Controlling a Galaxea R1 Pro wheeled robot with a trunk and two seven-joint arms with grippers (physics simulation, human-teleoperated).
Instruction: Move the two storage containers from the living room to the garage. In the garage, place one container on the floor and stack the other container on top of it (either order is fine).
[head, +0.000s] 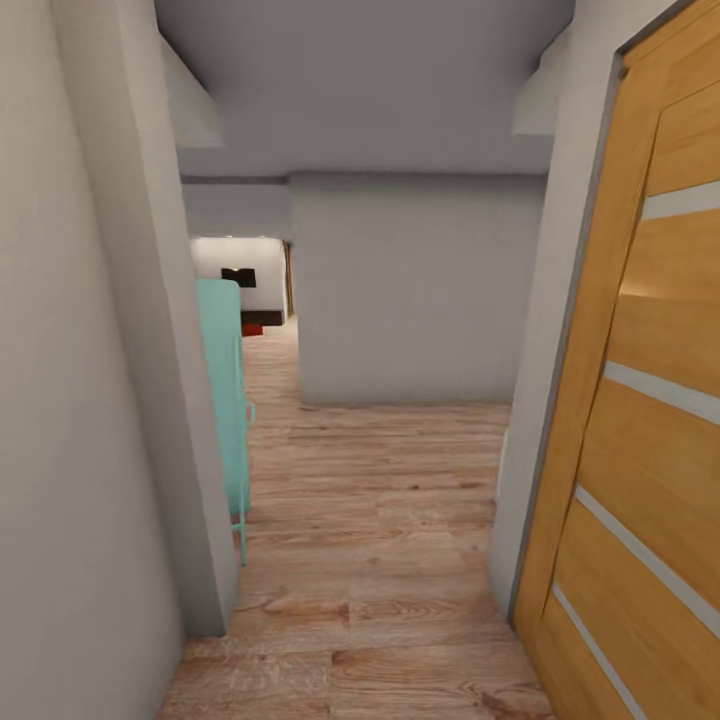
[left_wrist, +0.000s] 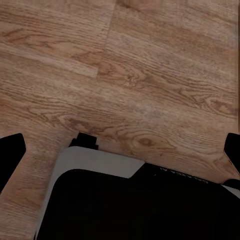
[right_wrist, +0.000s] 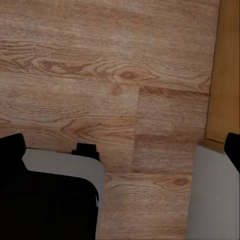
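Note:
I stand in a narrow hallway with a light wood plank floor (head: 370, 520). The two storage containers and the garage are out of view. Far down the passage a lit room (head: 240, 285) opens, with a black rectangle on its white wall; I cannot tell whether it is the living room. My left gripper (left_wrist: 121, 154) is open over the planks, its dark fingertips (left_wrist: 10, 155) wide apart with nothing between them. My right gripper (right_wrist: 122, 150) is likewise open and holds nothing, its fingertips (right_wrist: 11, 150) near the picture's edges. My own black and grey base (left_wrist: 125, 200) lies below both.
A grey wall (head: 100, 350) closes the left side, with a teal piece of furniture (head: 225, 400) behind its corner. A closed wooden door (head: 640, 420) with pale stripes stands close on the right. A grey wall (head: 420, 290) blocks straight ahead; the passage continues past its left end.

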